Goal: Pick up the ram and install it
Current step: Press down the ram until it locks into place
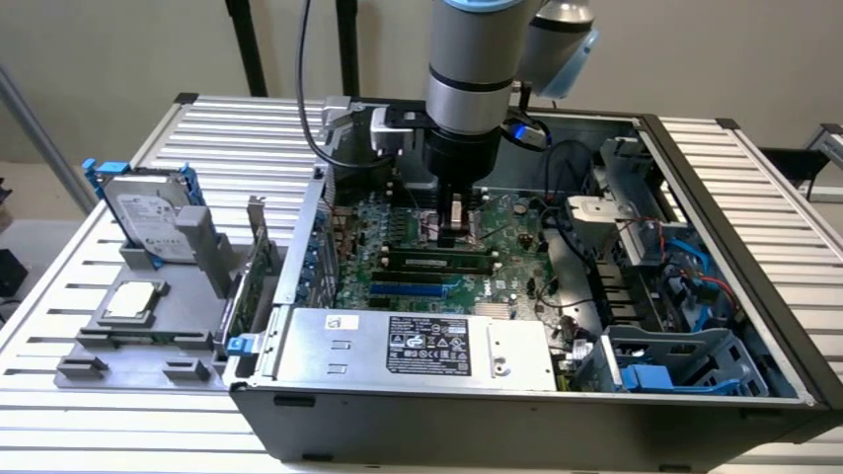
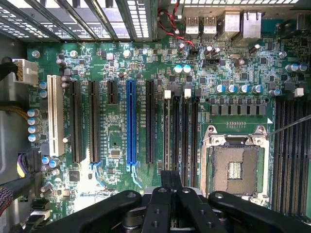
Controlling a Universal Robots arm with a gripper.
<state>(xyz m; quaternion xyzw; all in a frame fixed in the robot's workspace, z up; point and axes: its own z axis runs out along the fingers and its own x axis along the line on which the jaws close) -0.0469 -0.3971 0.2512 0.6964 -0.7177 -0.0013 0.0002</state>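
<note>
The ram (image 1: 435, 263), a narrow green stick with dark chips and a pale label, stands on edge in a black slot on the motherboard (image 1: 514, 212) inside the open computer case. My gripper (image 1: 455, 235) hangs low over the board, just beyond the ram toward the back of the case. It is shut, and I see nothing between its fingers. In the wrist view the black fingers (image 2: 165, 182) press together over the near end of the row of black memory slots (image 2: 180, 131), beside the empty processor socket (image 2: 234, 167).
A grey power supply (image 1: 421, 346) fills the case's near side. Cables and a blue drive cage (image 1: 672, 370) crowd the exterior view's right. Outside the case, on the exterior view's left, a grey holder (image 1: 138, 346) carries a silver hard drive (image 1: 152, 212) and an upright card (image 1: 257, 252).
</note>
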